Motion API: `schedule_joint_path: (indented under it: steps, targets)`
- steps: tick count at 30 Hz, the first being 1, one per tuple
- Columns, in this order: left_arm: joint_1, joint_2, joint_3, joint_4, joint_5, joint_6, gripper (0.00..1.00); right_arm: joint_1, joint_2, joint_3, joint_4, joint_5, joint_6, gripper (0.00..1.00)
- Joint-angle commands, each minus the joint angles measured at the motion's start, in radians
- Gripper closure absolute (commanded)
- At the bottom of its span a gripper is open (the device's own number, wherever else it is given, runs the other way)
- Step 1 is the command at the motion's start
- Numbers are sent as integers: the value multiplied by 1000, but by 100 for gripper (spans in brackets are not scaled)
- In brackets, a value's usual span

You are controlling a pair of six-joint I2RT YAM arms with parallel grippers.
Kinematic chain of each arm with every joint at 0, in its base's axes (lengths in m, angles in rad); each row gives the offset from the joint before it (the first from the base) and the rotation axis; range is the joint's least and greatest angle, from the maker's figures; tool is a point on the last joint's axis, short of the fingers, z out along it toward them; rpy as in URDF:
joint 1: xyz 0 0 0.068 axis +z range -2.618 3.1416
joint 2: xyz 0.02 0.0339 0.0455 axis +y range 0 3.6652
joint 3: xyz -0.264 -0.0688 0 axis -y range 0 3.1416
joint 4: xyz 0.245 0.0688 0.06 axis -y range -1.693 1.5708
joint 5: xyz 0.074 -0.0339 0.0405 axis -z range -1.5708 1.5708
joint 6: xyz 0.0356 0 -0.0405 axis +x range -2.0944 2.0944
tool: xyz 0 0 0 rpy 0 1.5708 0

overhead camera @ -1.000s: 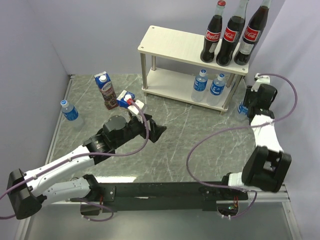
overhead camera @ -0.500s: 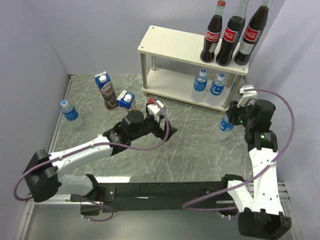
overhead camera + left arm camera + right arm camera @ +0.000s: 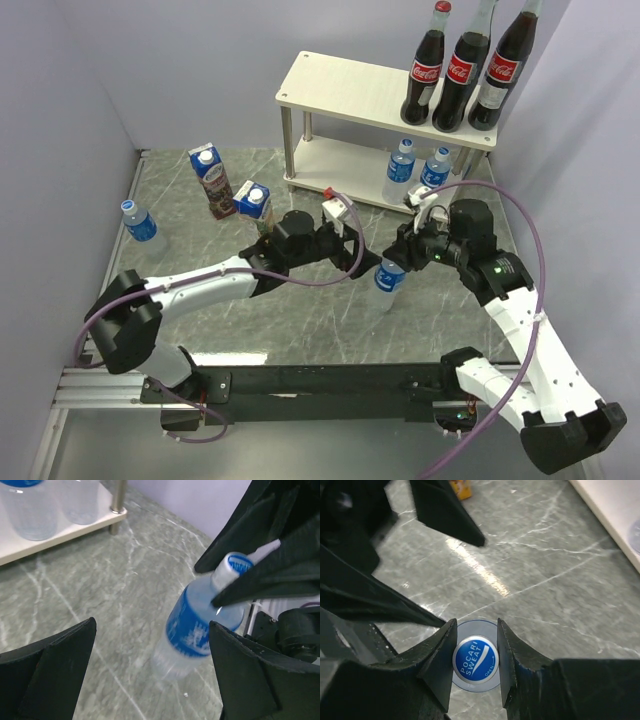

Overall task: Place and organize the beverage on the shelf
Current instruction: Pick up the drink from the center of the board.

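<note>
The right tool pinches a small water bottle by the very top, tilted, mid-desk. The left tool gapes wide beside it. It looks light and slick, so gripping the body seems safer.

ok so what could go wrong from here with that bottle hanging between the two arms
1. The right gripper pinches the water bottle only at its cap, so the bottle could slip out or swing.
2. The left gripper is open right beside the bottle. A careless approach could knock the bottle loose or make its fingers hit the right gripper.
</note>
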Motion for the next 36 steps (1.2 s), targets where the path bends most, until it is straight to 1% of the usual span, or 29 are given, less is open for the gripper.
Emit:
schedule_joint_path:
  steps: [1, 6, 11, 14, 19, 24, 29, 33, 34, 36]
  targets:
    - [-26, 32, 76, 42, 87, -10, 0, 50, -9, 102, 154, 1, 40, 100]
    - [-40, 49, 84, 32, 167, 10, 1, 61, 3, 127, 155, 18, 42, 100]
    - [-42, 16, 71, 8, 151, 41, 1, 63, -4, 119, 151, 46, 35, 100]
    - [-42, 14, 71, -12, 162, 70, 1, 61, -10, 114, 157, 24, 49, 100]
    - [-45, 63, 113, -35, 203, 82, 1, 63, 14, 143, 161, -19, 98, 100]
    - [-66, 126, 182, -80, 190, 108, 1, 66, 48, 179, 149, -26, 123, 100]
    - [-86, 149, 222, -135, 102, 150, 1, 67, 42, 182, 155, 0, 130, 100]
    - [-99, 148, 219, -152, 33, 180, 7, 67, 31, 179, 157, 17, 140, 100]
    - [-102, 148, 219, -158, 26, 185, 11, 67, 29, 179, 158, 20, 144, 100]
    - [-106, 149, 222, -161, 21, 194, 16, 67, 35, 179, 160, 24, 149, 100]
